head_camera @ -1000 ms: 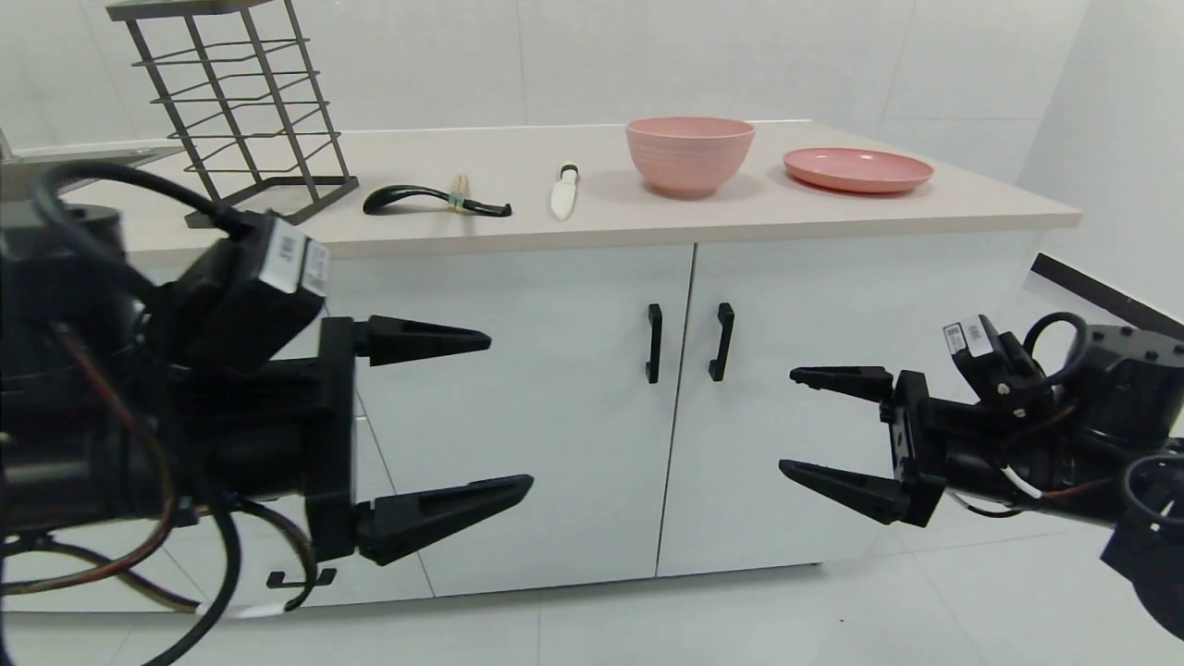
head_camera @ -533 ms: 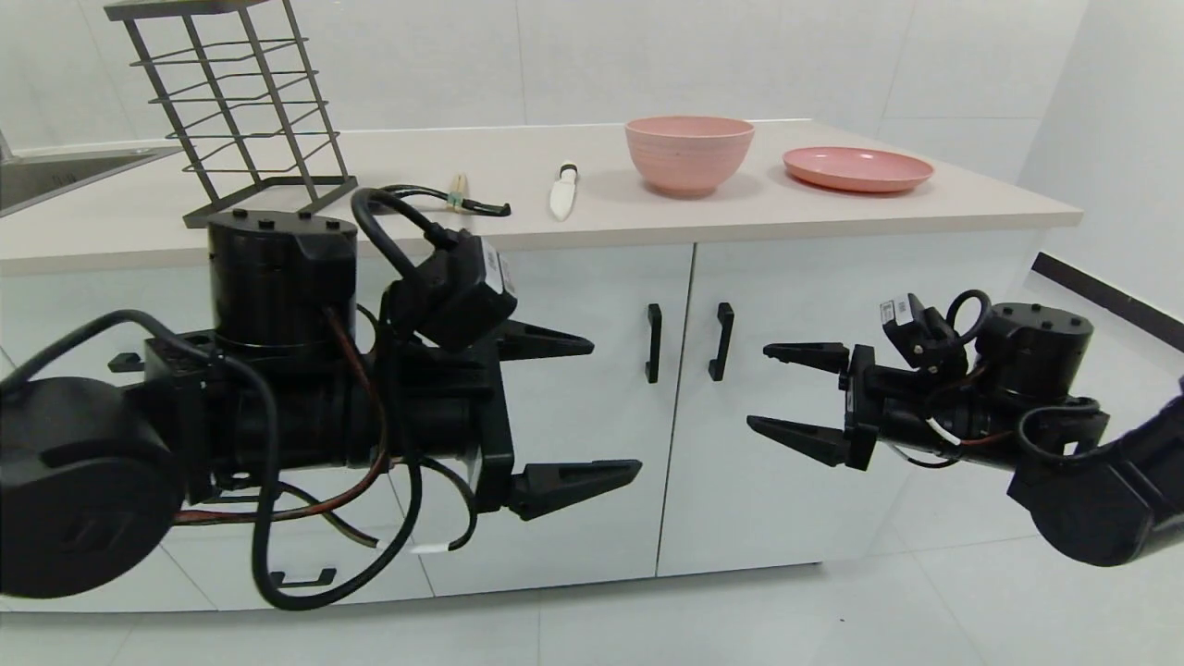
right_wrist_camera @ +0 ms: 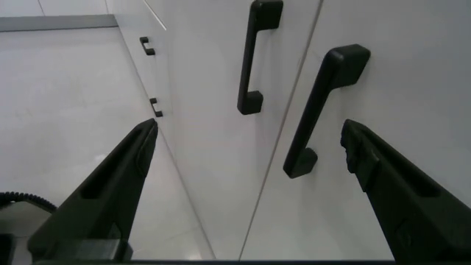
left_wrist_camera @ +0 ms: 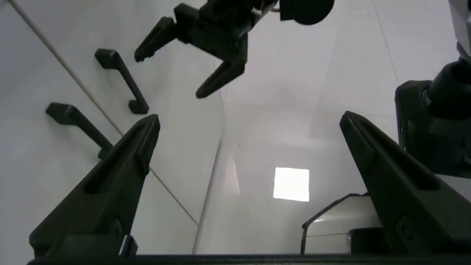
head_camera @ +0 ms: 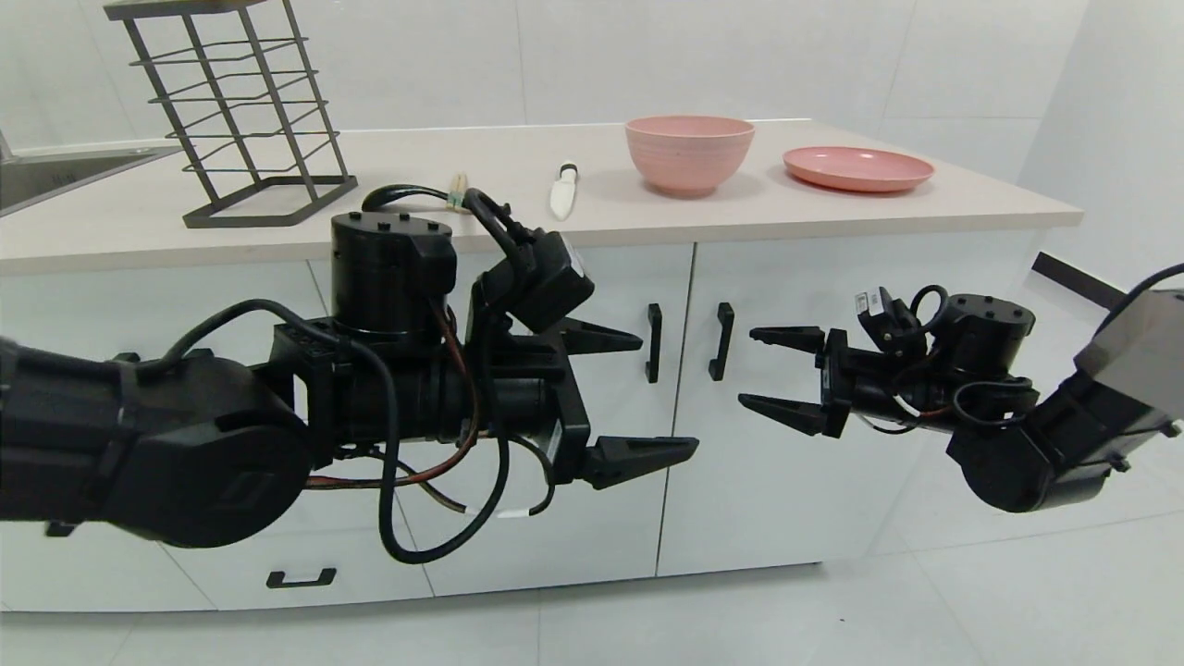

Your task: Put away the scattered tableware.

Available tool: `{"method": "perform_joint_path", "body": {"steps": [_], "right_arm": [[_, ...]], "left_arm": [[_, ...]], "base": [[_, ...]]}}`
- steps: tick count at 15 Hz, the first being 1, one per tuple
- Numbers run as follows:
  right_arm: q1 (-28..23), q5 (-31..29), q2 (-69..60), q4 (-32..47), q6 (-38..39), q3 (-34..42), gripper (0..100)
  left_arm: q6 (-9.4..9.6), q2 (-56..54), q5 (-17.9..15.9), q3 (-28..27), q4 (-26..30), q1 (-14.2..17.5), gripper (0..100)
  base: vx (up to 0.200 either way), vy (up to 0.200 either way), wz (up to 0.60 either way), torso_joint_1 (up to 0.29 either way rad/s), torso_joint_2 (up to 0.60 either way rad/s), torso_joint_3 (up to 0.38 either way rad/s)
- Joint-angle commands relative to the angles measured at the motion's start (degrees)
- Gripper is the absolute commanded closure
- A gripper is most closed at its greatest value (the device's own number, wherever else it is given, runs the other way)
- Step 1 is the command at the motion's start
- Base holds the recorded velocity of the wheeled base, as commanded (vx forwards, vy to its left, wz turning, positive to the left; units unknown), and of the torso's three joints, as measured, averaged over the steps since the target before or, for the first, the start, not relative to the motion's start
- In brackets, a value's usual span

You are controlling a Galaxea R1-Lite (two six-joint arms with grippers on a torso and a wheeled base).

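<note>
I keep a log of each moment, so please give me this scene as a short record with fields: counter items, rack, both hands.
on the counter: pink bowl, pink plate right of it, white knife, chopsticks, black spoon partly behind the left arm
rack: black wire, at the counter's left
left hand: open, holds nothing, in front of the cabinet
right hand: open, holds nothing, near the door handles

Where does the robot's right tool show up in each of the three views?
Head view: right tool, right of centre, open, facing the black door handles.
Left wrist view: farther off, beyond the left tool, near those handles.
Right wrist view: its own fingers flank the handles.
Shared landmark: the door handles.
</note>
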Motion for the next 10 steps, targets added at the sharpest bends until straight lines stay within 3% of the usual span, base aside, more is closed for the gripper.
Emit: {"method": "perform_joint_path", "body": {"steps": [1,10], "right_arm": [[0.46,0.27,4.38,-0.36,-0.01,-3.01,0],[1.78,0.79,8.24,-0.8,-0.01,-8.99,0]], "left_arm": [[0.23,3.45,0.01,-3.11,-0.09,-0.82,0],[0.32,10.21,0.01,-9.7,-0.09,-4.33,0]], "base": [[0.0,0.0,0.0,0.0,0.0,0.0],[0.0,0.0,0.0,0.0,0.0,0.0]]}}
